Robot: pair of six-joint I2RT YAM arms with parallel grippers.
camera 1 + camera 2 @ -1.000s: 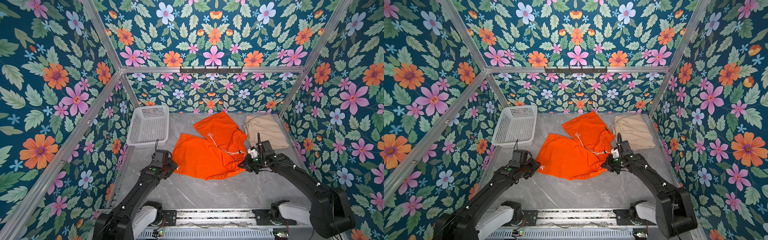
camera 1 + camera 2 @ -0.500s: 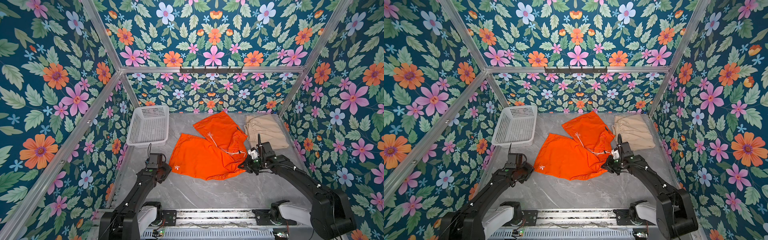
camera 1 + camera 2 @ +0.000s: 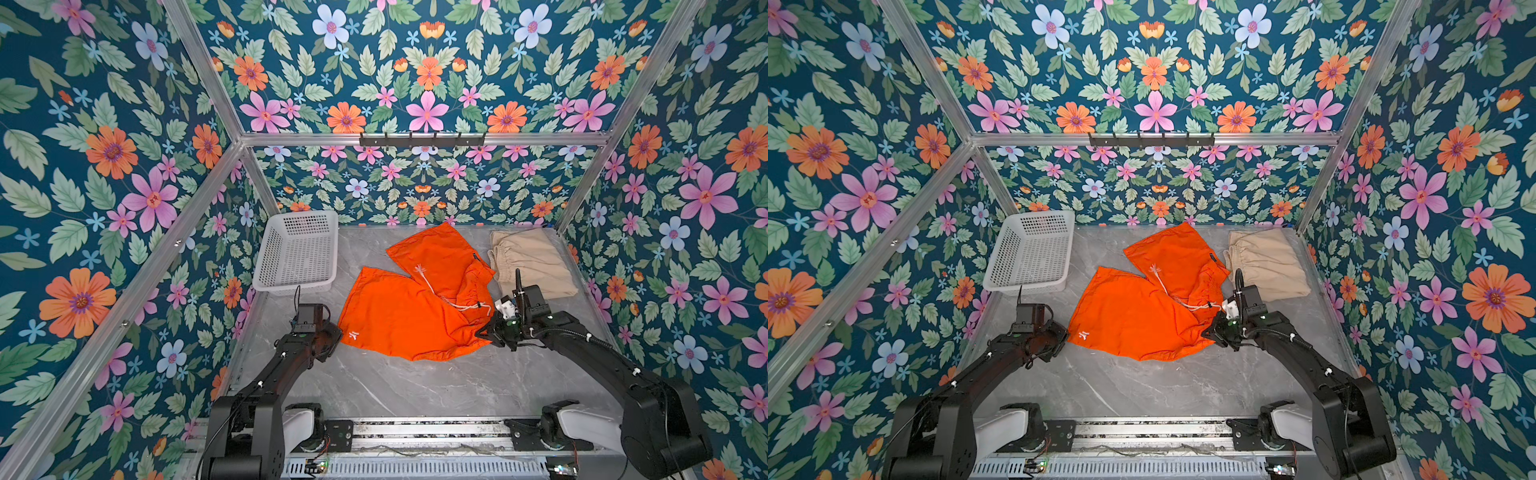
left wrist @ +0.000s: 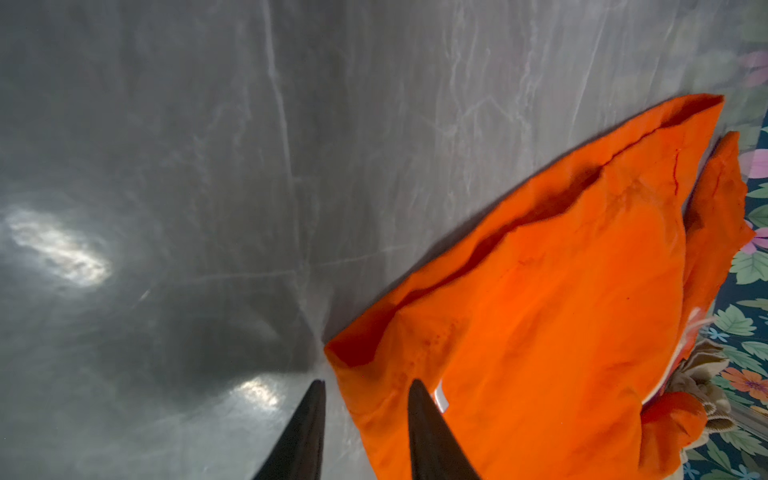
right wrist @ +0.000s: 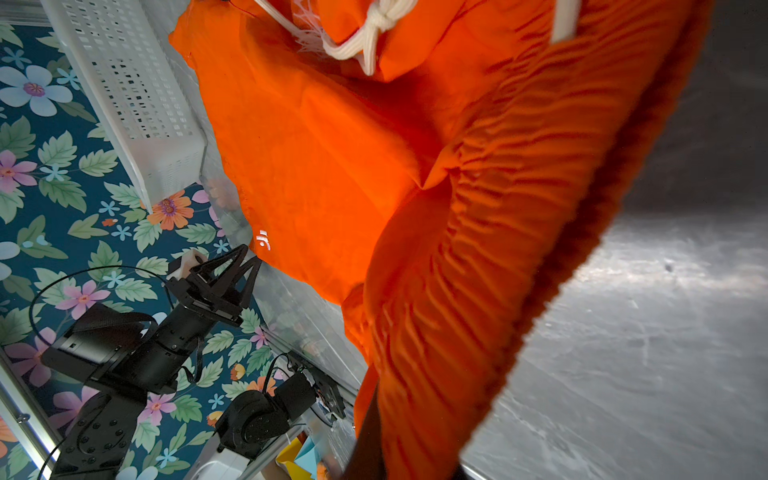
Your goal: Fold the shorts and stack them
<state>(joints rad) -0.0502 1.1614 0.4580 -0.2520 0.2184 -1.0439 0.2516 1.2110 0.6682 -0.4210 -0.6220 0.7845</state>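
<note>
Bright orange cloth shorts point(image 3: 399, 316) lay just right of the left gripper point(image 4: 366, 382), its jaws apart at the hem corner; the right gripper point(image 3: 484, 332) clenched their waistband.

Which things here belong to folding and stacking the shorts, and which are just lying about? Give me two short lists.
Belong to the job:
- orange shorts, unfolded
- beige shorts, at the far right
- left tool, open at the orange hem
- right tool, shut on the orange waistband

Lying about:
- white basket
- black hook rail
</note>
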